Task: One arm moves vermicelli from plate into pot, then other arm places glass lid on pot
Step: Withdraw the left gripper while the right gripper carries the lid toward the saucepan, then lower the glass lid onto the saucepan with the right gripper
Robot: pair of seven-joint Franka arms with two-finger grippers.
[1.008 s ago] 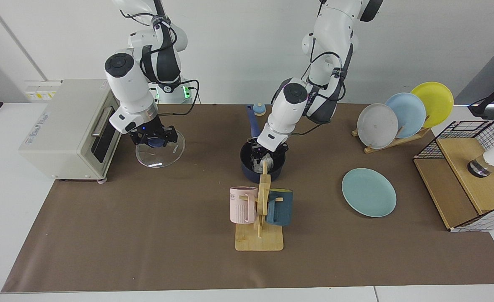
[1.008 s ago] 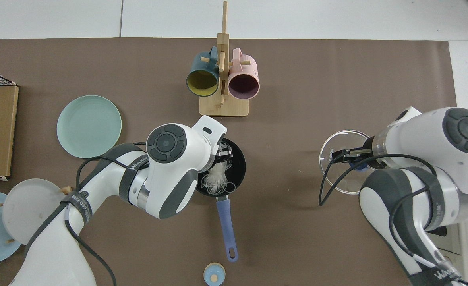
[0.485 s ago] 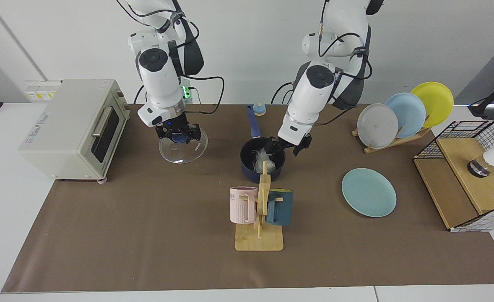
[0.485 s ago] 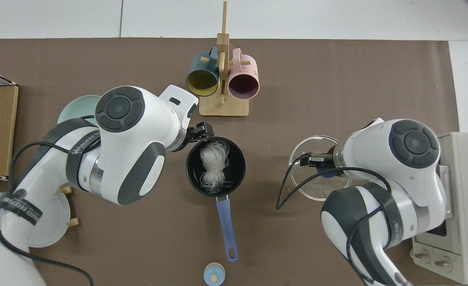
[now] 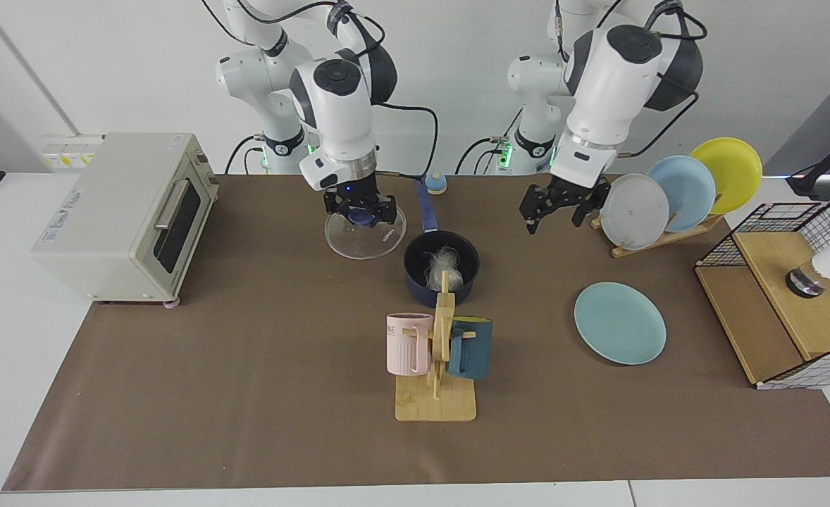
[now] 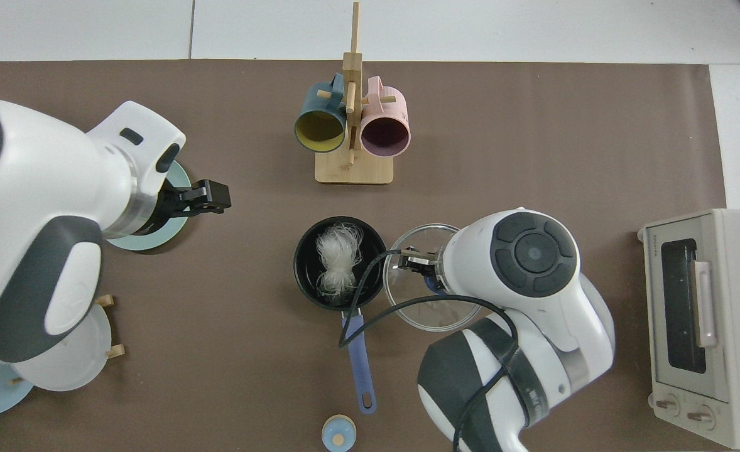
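The right claw (image 5: 359, 211) grips the blue knob of the glass lid (image 5: 364, 233), which hangs level above the bench just beside the pot (image 5: 441, 273), their rims nearly meeting in the top view. The pot's long handle (image 6: 358, 361) points straight back toward the arm bases. The vermicelli (image 6: 339, 258) lies inside the pot. The left claw (image 5: 561, 205), fingers spread and empty, hangs raised, well apart from the pot, above the bare plate (image 5: 619, 323).

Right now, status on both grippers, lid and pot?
Right gripper shut on glass lid, held beside pot. Left gripper open, up near plate rack. Vermicelli in pot, plate bare. Pot mouth unobstructed.
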